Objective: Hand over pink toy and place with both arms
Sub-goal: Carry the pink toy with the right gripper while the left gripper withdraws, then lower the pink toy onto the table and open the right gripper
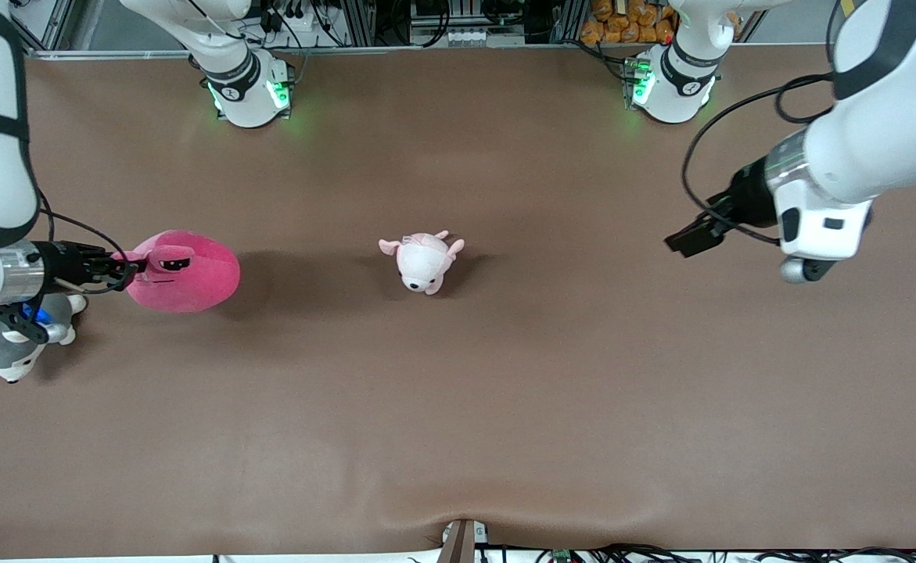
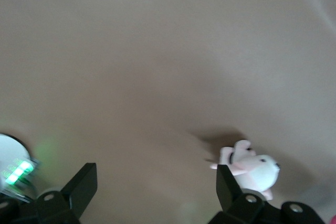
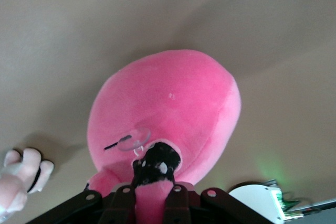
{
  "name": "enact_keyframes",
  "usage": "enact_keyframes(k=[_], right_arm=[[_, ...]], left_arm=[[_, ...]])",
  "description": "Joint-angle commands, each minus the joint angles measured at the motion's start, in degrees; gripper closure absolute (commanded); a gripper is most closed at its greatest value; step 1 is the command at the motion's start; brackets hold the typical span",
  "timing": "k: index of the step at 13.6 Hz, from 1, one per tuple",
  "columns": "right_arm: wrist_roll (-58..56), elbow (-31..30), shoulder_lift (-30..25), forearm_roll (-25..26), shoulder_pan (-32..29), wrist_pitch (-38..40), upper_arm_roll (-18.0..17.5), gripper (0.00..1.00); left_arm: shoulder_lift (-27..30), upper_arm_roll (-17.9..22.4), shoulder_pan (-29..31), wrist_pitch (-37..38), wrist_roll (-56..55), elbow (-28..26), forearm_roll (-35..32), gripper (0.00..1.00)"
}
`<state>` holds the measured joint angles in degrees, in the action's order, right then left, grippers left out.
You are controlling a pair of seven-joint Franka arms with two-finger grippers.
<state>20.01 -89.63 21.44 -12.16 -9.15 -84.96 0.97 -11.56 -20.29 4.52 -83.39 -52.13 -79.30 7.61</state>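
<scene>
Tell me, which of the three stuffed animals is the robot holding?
The big hot-pink toy, pinched in the right gripper; the small pale-pink plush and grey husky lie untouched.

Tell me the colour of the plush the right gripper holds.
Hot pink toy; right wrist view shows it best.

the front view looks down from high across the table (image 1: 458,438), facing both bases. the left wrist view looks past its gripper (image 2: 152,192) from well above the table. the right wrist view sits close. all share the small pale plush (image 1: 423,262)
</scene>
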Motion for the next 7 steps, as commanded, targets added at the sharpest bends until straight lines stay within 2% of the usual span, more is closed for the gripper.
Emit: enact_keyframes(k=[1,3,7], right_arm=[[1.1,-0.4,1.2,-3.1,-3.4,-1.1,-1.2,1.0],[1.1,-0.4,3.3,-3.2,-4.0,-3.3,-1.2,1.0],[-3.0,-0.4,8.2,-7.5,-5.2,-8.4,-1.2,1.0]], left_arm=[[3.6,-0.3,1.3,2.0,11.9,-1.6,-3.9,0.0],[6.4,2.2,0.9,3.4,21.2,-3.7,-5.8,0.0],[15.3,10.5,-3.1,1.1,30.9,-13.4,-6.0,0.0]])
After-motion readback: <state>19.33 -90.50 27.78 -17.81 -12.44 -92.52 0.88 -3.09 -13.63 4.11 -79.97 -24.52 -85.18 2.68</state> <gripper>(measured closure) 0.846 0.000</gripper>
